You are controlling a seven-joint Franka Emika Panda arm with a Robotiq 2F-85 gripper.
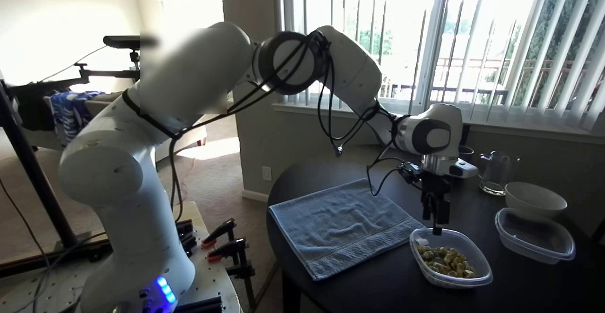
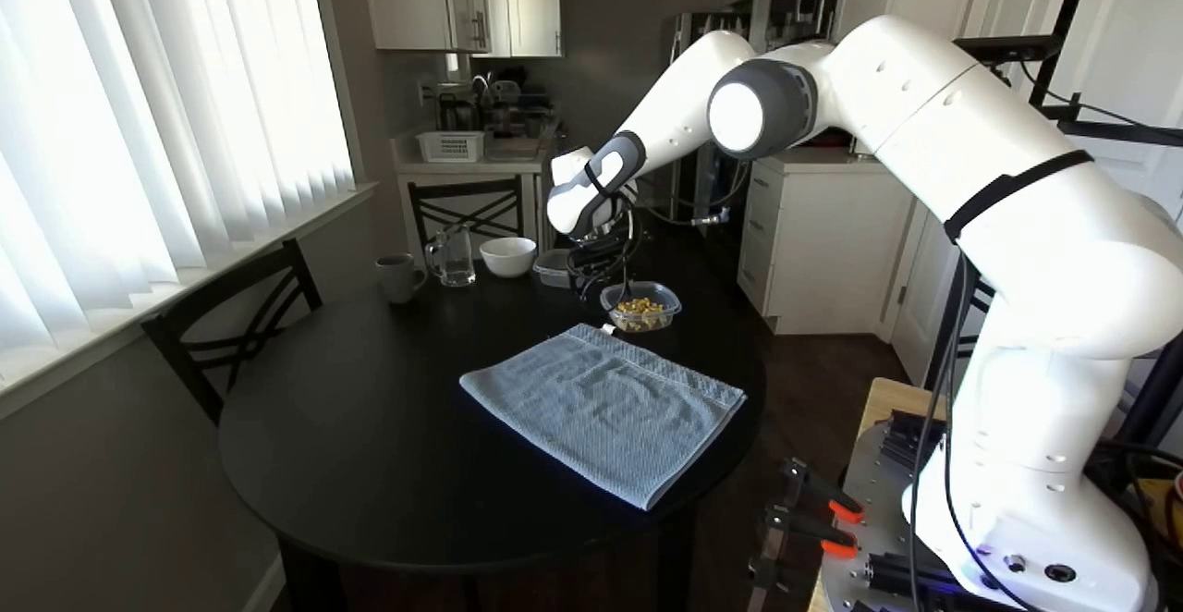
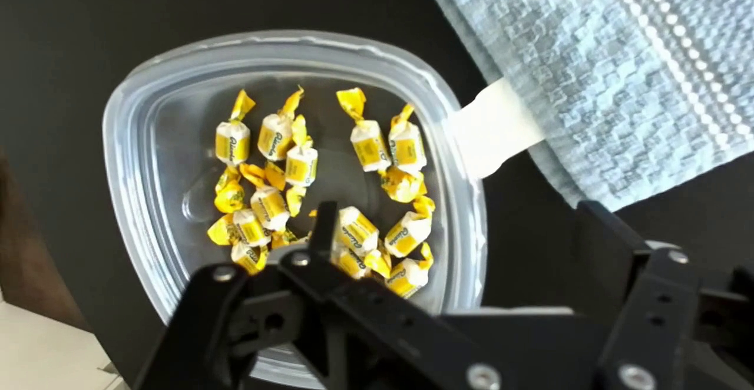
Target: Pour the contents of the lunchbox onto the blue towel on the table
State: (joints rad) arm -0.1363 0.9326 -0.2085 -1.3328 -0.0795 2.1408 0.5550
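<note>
The arm (image 1: 293, 62) arches over the desk (image 2: 370, 446), its tool (image 3: 458, 216) spread and pointing down at the rim of one box (image 3: 471, 248); whether they touch, I can't tell. Over ten yellow-wrapped sweets (image 3: 270, 206) lie in the box, which stands just beside one towel (image 2: 601, 409). The desk also carries one tub (image 1: 524, 249), bowl (image 2: 508, 263), jug (image 2: 455, 265) and mug (image 2: 396, 281).

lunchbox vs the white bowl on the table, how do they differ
The lunchbox is see-through plastic; the white bowl is opaque. The lunchbox is roughly rectangular with rounded corners, while the white bowl is round. The lunchbox, holding Ricola candies, sits right by the blue towel; the white bowl stands farther from it, near the glass mug. Both rest upright on the dark table, open at the top.
</note>
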